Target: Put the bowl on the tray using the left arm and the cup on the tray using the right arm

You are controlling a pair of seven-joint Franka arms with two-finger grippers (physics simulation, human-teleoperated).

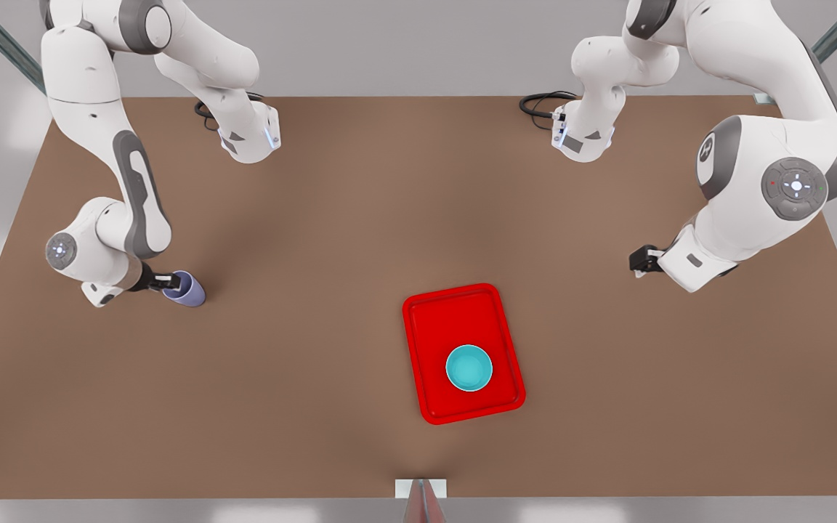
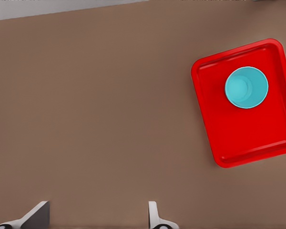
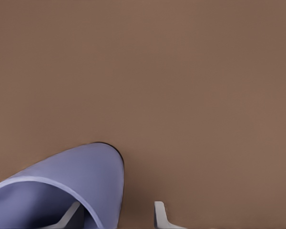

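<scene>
Cup (image 1: 186,288) sits on the tabletop (image 1: 331,218), well apart from the tray (image 1: 437,319); my right fingers (image 3: 160,213) stand open astride its thin, stiff, likely slippery rim. Bowl (image 1: 469,367) lies on the tray; my left fingers (image 2: 153,212) wait spread.

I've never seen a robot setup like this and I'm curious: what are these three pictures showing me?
These are simulated renders of two white robot arms working at a brown table. The front view looks down on the whole scene; the other two pictures come from cameras on each arm's wrist. A red tray lies on the table with a teal bowl on it. The right gripper, at the front view's left, is at the rim of a lavender cup. The left gripper waits away from the tray, its fingers apart and holding nothing.
</scene>
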